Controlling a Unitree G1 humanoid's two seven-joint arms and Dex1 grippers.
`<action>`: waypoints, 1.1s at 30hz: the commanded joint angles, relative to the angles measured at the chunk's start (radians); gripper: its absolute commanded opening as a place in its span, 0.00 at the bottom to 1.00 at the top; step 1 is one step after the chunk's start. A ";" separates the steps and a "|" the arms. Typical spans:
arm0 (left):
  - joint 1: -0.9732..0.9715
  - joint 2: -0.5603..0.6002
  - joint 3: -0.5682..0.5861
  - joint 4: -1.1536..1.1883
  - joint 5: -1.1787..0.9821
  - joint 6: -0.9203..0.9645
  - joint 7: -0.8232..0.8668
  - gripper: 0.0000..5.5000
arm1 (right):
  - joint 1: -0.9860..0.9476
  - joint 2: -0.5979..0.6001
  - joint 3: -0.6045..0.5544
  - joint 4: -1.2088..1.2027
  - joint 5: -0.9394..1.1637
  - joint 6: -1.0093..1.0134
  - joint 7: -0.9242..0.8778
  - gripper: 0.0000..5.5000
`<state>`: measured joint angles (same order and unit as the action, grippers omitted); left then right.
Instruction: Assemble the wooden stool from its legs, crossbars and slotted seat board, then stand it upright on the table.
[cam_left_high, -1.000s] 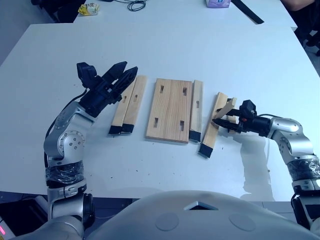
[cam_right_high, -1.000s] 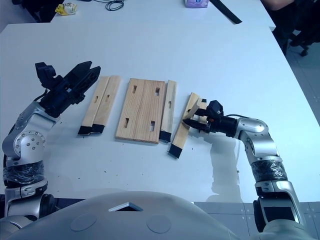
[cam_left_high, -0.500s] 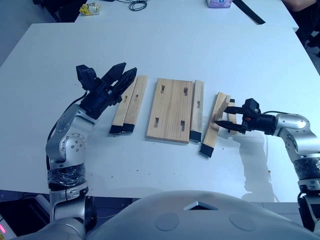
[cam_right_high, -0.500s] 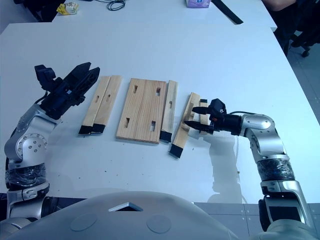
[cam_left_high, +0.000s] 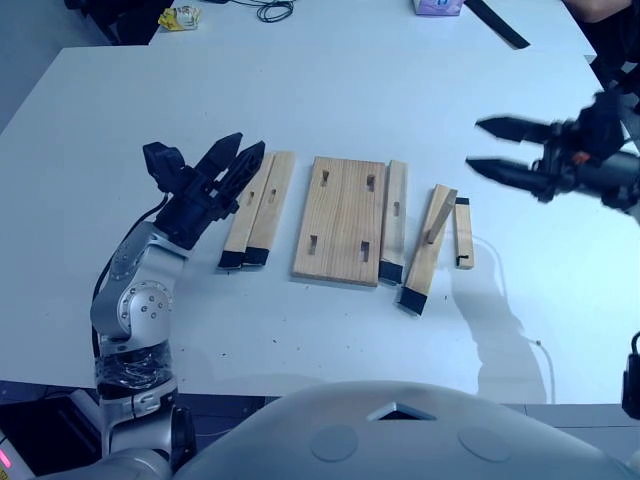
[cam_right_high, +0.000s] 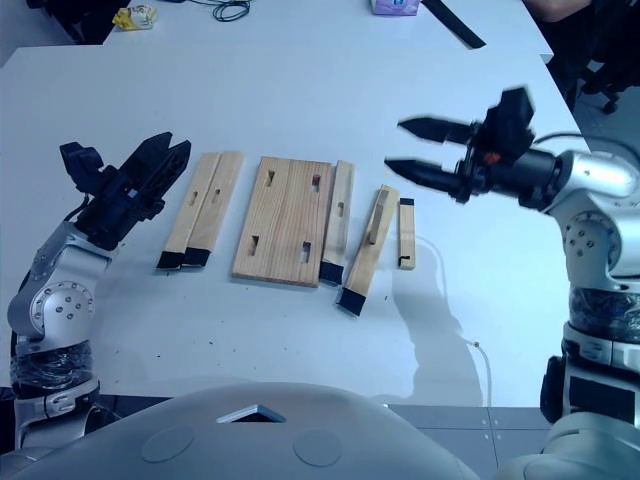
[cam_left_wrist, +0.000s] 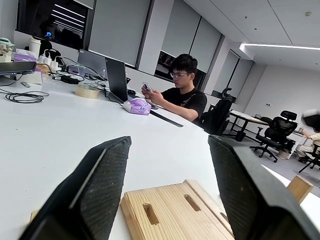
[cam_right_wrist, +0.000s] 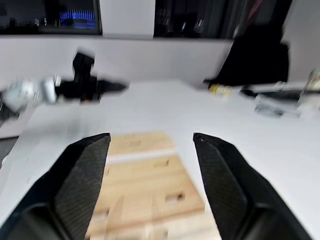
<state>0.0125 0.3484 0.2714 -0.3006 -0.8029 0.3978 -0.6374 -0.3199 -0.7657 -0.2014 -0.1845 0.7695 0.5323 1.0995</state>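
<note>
The right tool (cam_left_high: 476, 144) has been lifted away from the short crossbar (cam_left_high: 462, 232), at which it was set low on the bench (cam_left_high: 330, 100) half a second ago. It is now held high above the surface, with its fingers spread wide and nothing gripped. The short crossbar has been left lying flat, below the right tool and a little nearer the robot, just beside the slanted leg (cam_left_high: 428, 248). The left tool (cam_left_high: 248, 146) has been drawn back slightly toward its own side and is likewise spread, with nothing between its fingers.

Just beyond the left tool's tips, two legs (cam_left_high: 271, 205) are laid side by side, touching each other. The seat board (cam_left_high: 340, 220) is laid flat between the two tools, with its four slots facing upward. A third leg (cam_left_high: 393, 222) is laid along its edge on the right tool's side. All parts are seen unassembled, except another crossbar fitted upright in the slanted leg.

Ahead of both tools a broad bare stretch of bench is left open as far as the far edge, where a black strap (cam_left_high: 495, 22) is laid. The bench's side edge is seen near the right tool's wrist.
</note>
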 joint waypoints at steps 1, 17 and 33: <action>0.000 -0.004 -0.004 -0.012 0.006 -0.007 0.007 0.52 | 0.041 0.068 0.105 -0.121 -0.059 0.035 -0.122 0.56; 0.008 -0.037 -0.021 0.001 0.022 -0.029 0.022 0.52 | -0.043 0.163 0.260 -0.166 -0.165 0.223 -0.428 0.56; 0.029 -0.052 -0.020 -0.010 0.032 -0.037 0.037 0.52 | -0.041 0.148 0.205 -0.211 -0.064 0.185 -0.305 0.56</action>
<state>0.0421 0.2980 0.2556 -0.3038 -0.7781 0.3599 -0.6103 -0.4281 -0.5752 -0.0783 -0.3983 0.8002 0.7439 0.7728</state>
